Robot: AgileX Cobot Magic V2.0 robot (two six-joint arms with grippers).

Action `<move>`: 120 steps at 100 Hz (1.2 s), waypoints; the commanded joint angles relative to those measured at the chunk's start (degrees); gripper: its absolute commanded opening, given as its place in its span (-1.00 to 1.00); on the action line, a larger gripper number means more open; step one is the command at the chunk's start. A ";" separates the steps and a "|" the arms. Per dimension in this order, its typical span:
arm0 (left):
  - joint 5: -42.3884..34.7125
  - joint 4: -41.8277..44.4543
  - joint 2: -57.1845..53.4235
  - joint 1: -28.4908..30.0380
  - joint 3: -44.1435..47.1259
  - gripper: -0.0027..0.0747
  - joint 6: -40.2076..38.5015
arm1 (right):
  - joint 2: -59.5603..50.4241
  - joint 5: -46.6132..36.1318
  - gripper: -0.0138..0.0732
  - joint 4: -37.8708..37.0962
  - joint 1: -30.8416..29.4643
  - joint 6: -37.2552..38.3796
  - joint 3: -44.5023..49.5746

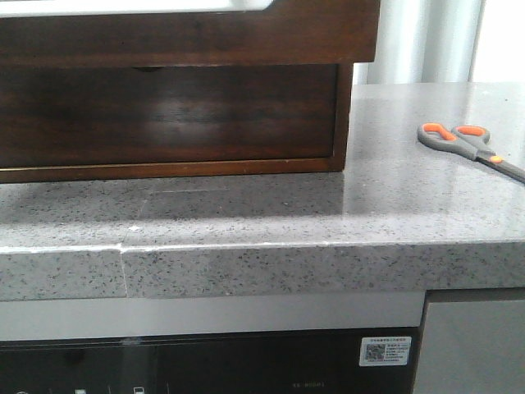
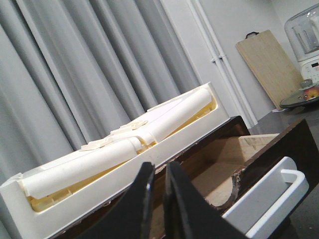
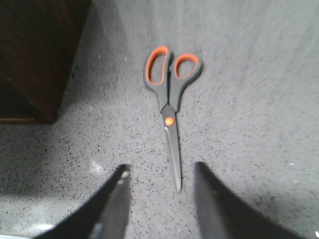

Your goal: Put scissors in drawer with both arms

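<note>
Front view, lower frame: speckled grey countertop [image 1: 246, 222] edge running across, dark appliance panel [image 1: 205, 365] beneath with a white QR sticker [image 1: 385, 351] at lower right. Further back, upper left: dark-brown wooden box [image 1: 172, 115], the drawer [image 1: 189, 29] jutting out along the top edge, white rim above its front. At right of frame, the scissors [image 1: 467, 146] lying flat on the stone, well apart from the box, blades running off the right edge.

Right wrist view: right gripper [image 3: 159, 189] spread wide, holding nothing, hovering over the blade tip; scissors [image 3: 171, 107] centred, closed, orange loops toward upper frame.

Left wrist view: left gripper [image 2: 158, 199] nearly closed, only a slim gap, nothing between the fingers. Beyond, drawer [image 2: 234, 164] pulled open, white tray [image 2: 124, 149] atop the box, grey curtains [image 2: 75, 74] behind, wooden board [image 2: 269, 64] at upper right.
</note>
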 commanded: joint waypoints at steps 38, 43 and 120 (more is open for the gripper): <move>-1.40 -1.75 0.32 -0.42 -1.40 -0.92 -1.63 | 30.88 13.38 0.04 0.69 -0.36 -0.63 -27.58; -1.40 -1.75 0.32 -0.42 -1.40 -0.92 -1.63 | 33.67 14.91 0.04 0.69 -0.36 -0.76 -29.07; 0.07 -1.75 0.32 -0.42 -1.31 -0.92 -1.63 | 50.21 15.95 -0.19 -8.34 4.94 -1.33 -34.20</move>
